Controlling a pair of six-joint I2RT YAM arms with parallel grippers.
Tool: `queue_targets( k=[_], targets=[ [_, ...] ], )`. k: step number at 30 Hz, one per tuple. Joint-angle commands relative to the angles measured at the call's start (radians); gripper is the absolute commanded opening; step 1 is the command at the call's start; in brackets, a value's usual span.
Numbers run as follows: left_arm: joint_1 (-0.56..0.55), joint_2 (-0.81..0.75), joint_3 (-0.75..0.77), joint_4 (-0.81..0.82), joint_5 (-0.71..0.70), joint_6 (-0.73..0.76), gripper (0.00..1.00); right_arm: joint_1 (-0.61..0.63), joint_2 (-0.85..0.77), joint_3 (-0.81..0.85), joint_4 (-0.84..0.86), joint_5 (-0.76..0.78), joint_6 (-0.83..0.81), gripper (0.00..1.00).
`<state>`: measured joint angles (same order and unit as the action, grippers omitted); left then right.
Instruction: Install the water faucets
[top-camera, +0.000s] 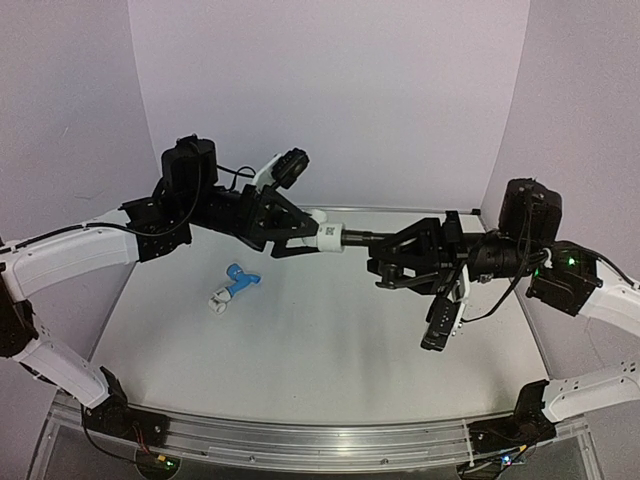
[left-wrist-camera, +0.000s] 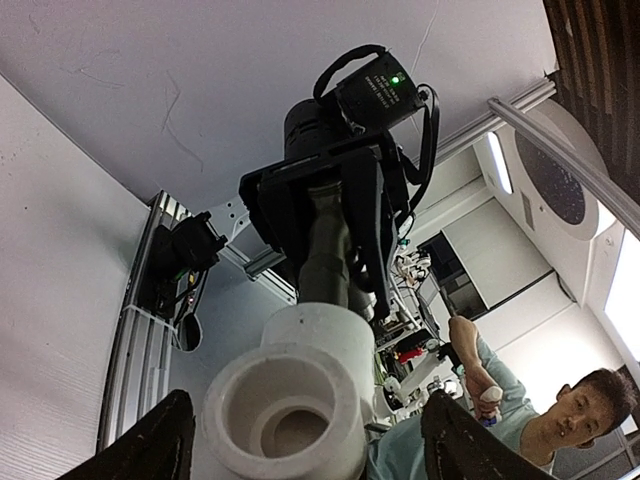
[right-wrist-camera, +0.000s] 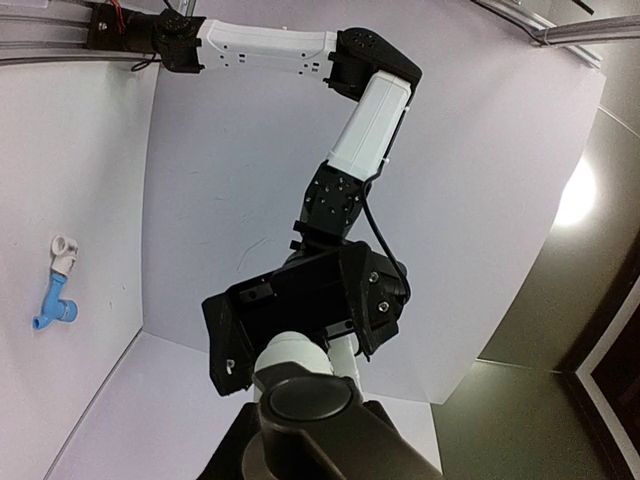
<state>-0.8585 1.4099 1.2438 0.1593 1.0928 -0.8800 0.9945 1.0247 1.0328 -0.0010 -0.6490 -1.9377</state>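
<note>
Two faucets are in play, and the grey faucet (top-camera: 365, 238) is the one in hand. It hangs in mid-air over the middle of the table (top-camera: 330, 370), its end seated in the white fitting (top-camera: 325, 235). The right gripper (top-camera: 385, 252) is clamped on its body.

The left gripper (top-camera: 305, 238) straddles the fitting. In the left wrist view its fingers (left-wrist-camera: 150, 445) stand wide on both sides with a gap to the white plastic, so those jaws are parted and hold nothing. The fitting seems to hang on the faucet alone.

I judge this to be the joining of grey faucet and fitting, part-way through, perhaps between two bites of a turning motion. Next, the left jaws would need to close squarely on the fitting and hold it fast; the right wrist could then turn or press the faucet home along their shared line without cocking it.

The blue faucet (top-camera: 243, 275) lies on the table, left of centre and well apart from both grippers. A second fitting (top-camera: 217, 300) touches its end; whether that joint is fully made I cannot tell.

Both arms are raised and reach inward, forearms roughly level, wrists facing each other nose to nose. The right wrist is rolled so that its camera hangs below; the left wrist carries its camera on top.
</note>
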Motion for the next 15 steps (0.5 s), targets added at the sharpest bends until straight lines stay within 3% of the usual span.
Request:
queue_targets(
  k=[1,10,12,15],
  targets=[
    [0.001,0.016,0.05,0.067,0.051,-0.015,0.71,0.013,0.009,0.007,0.078,-0.003,-0.009,0.0],
    [-0.002,0.02,0.048,0.089,0.086,-0.014,0.53,0.015,0.029,0.012,0.098,0.032,0.041,0.0],
    [-0.004,-0.001,0.038,0.082,0.07,0.037,0.44,0.016,0.029,0.017,0.101,0.04,0.096,0.0],
    [-0.005,-0.06,0.039,-0.004,0.032,0.185,0.41,0.018,0.028,0.03,0.113,0.043,0.222,0.0]
  ],
)
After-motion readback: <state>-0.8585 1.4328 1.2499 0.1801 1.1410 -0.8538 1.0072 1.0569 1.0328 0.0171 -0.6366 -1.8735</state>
